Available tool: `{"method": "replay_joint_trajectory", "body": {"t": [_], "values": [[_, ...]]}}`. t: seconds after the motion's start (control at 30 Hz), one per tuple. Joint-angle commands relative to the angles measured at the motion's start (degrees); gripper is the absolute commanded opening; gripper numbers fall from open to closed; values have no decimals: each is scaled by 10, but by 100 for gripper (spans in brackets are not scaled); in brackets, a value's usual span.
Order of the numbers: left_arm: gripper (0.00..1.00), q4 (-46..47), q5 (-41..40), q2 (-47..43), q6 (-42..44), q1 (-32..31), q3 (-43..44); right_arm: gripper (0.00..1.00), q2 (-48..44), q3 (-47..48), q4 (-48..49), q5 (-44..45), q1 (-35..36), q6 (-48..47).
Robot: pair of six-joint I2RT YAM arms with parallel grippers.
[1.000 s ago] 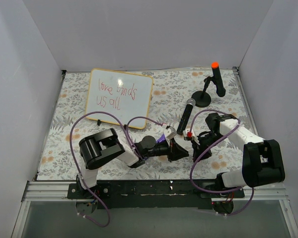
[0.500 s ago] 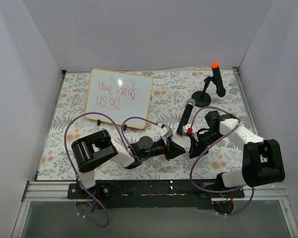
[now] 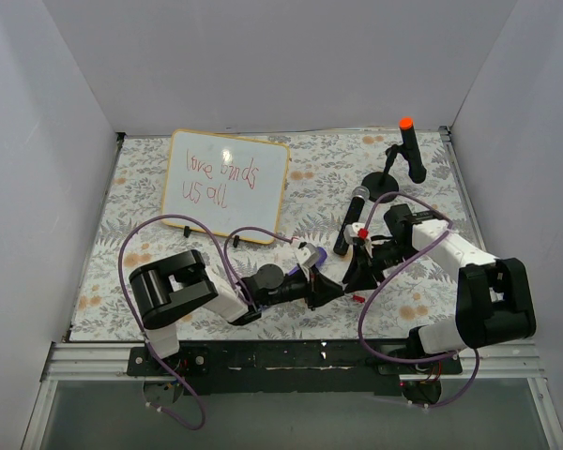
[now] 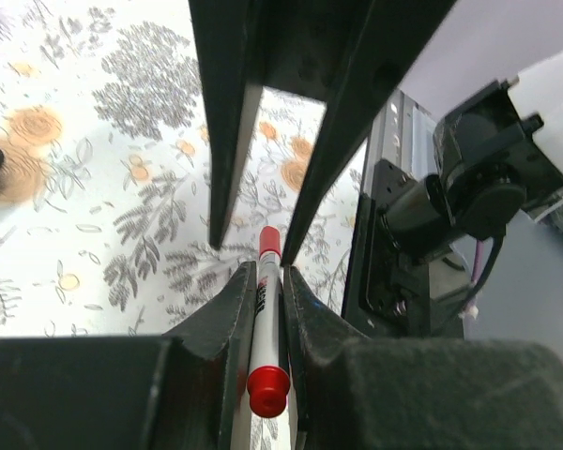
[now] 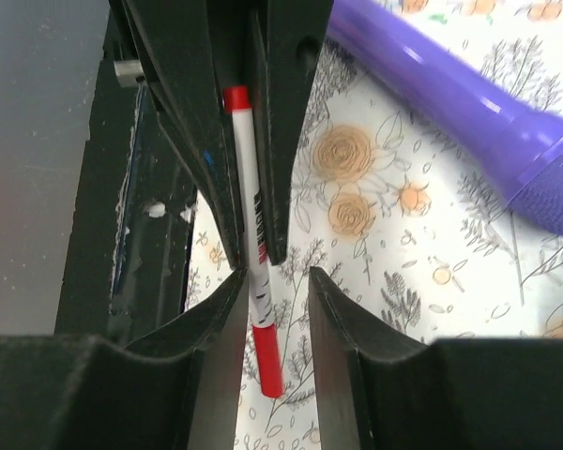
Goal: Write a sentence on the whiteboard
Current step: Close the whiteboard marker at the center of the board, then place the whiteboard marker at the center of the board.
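Right gripper (image 5: 272, 281) is loosening, fingers apart around the marker (image 5: 251, 202); left gripper (image 4: 266, 274) is clamping it, well apart from the whiteboard (image 3: 263, 202) reading "love birds us all".

**A robot test cell in a lab**

Plain white panels (image 3: 263, 66) box in three sides of a worktop (image 3: 310, 178) covered with a floral sheet. Two robot arms, left (image 3: 178, 291) and right (image 3: 488, 305), are bolted to a black rail (image 3: 291, 358) at its near edge, with purple cables (image 3: 178, 217) looping loose. Staged props include a whiteboard (image 3: 227, 187) and a microphone on a stand (image 3: 410, 150).
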Motion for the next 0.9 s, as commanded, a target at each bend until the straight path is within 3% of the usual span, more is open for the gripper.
{"method": "replay_joint_trajectory", "body": {"t": [0.0,0.2,0.87], "values": [[0,-9,8,-25,1,-4,-15,40,12,39,-16,-93,4,-42],[0,0,-1,-41,-6,5,-31,42,40,50,-63,-85,11,-86],[0,-13,-15,-124,-10,26,-94,44,38,38,-22,-50,18,-51]]}}
